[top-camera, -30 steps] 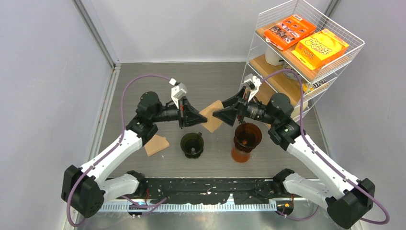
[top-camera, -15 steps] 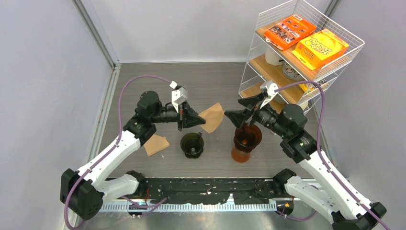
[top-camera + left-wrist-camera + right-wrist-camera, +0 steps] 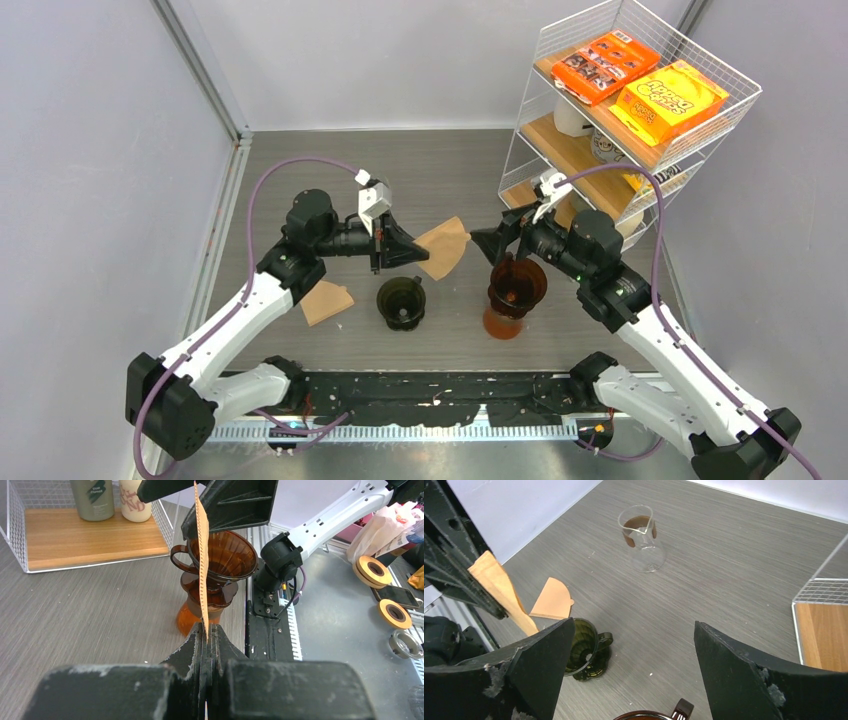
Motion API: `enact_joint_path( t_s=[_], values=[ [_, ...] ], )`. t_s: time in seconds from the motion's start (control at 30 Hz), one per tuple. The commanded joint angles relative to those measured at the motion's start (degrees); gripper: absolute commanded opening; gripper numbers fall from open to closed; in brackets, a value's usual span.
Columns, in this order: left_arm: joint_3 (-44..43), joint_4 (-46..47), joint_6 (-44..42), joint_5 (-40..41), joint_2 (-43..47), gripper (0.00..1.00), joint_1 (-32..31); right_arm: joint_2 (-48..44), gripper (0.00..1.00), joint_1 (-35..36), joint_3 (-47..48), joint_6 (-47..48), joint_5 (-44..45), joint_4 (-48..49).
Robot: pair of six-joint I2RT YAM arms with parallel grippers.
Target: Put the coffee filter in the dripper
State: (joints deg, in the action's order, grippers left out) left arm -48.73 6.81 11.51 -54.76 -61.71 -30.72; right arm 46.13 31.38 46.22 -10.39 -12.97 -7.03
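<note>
Grey wood-grain table (image 3: 450,170), pale matte walls. Left gripper (image 3: 412,247) pressed tight on ribbed tan paper filter (image 3: 443,247). I see it held aloft between glossy dark-green dripper (image 3: 402,301) and fluted amber dripper (image 3: 517,285) (in neither). Right gripper (image 3: 480,240) fingers spread wide. Wire rack (image 3: 575,150) far right.

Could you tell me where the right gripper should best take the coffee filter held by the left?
Probably the free edge opposite the left gripper, from the side of the right gripper, jaws straddling it: the coffee filter is a thin flat sheet pinched at one end only.
</note>
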Motion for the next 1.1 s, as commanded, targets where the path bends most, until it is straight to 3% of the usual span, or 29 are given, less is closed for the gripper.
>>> enact_joint_path(
  t_s=[0.0,0.2,0.5,1.07],
  values=[
    [-2.26,0.12,-0.8,-0.97,1.57,0.0,-0.07,-0.31,0.95,-0.17,1.58,0.9,2.72,1.71],
    [-2.31,-0.57,-0.81,0.91,1.64,0.0,-0.08,-0.75,0.96,-0.17,1.75,1.03,-4.79,3.03],
    [-2.6,-1.24,-1.03,1.59,1.27,0.0,-0.12,-3.77,0.95,-0.17,-0.08,0.89,-9.39,5.69],
    [-2.51,-0.48,-0.38,0.1,1.06,0.0,-0.21,2.17,0.95,-0.13,1.86,-0.37,-16.4,6.67]
  ],
)
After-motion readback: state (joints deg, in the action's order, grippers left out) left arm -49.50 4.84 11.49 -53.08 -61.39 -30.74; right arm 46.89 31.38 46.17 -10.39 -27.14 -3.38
